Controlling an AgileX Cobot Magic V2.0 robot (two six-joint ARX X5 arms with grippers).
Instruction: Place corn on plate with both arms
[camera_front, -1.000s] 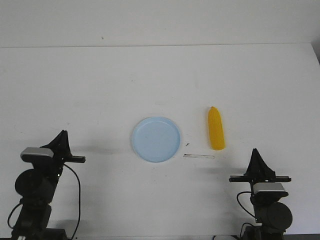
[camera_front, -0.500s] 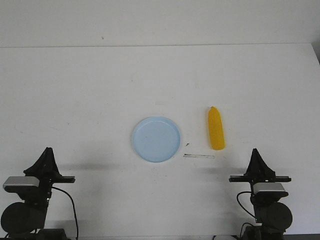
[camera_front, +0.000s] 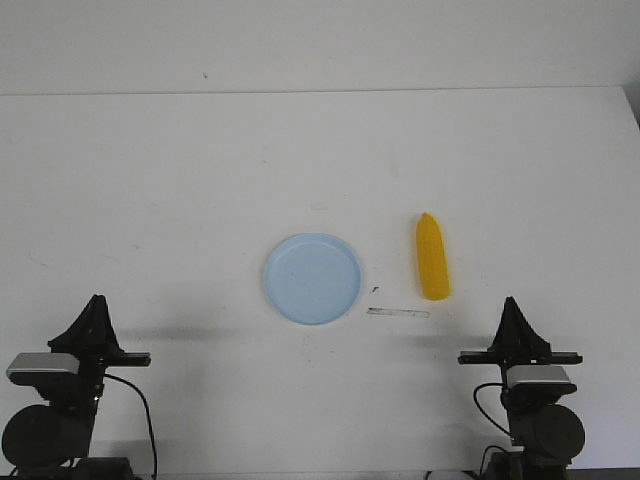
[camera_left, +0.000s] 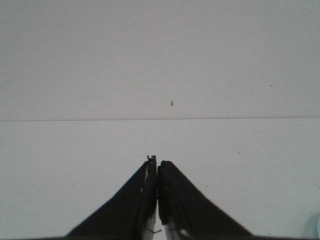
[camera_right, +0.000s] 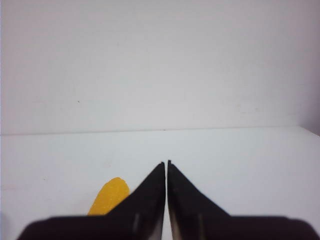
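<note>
White worktop (camera_front: 200, 180) filled almost the whole front view, meeting a pale wall along a straight edge at the back. Near the middle we saw the plate (camera_front: 312, 278), round, shallow and pale blue, lying flat with nothing on it. To its right, apart from it, lay the corn (camera_front: 432, 257), a smooth yellow-orange cob set lengthwise front to back, its tapered tip pointing toward the wall. Just in front of the gap between plate and cob lay a thin pale strip (camera_front: 397, 313) and a tiny dark speck (camera_front: 374, 289) on the surface. We saw both arms parked at the near edge, well away from plate and cob: the left hand (camera_front: 94, 303) at the near left corner and the right hand (camera_front: 511, 303) at the near right, each pointing toward the wall. In the left wrist view the left hand (camera_left: 157, 161) had its fingers pressed together, holding nothing. In the right wrist view the right hand (camera_right: 166, 163) was likewise closed tight and held nothing, with one end of the corn (camera_right: 111, 196) showing beside one finger.
</note>
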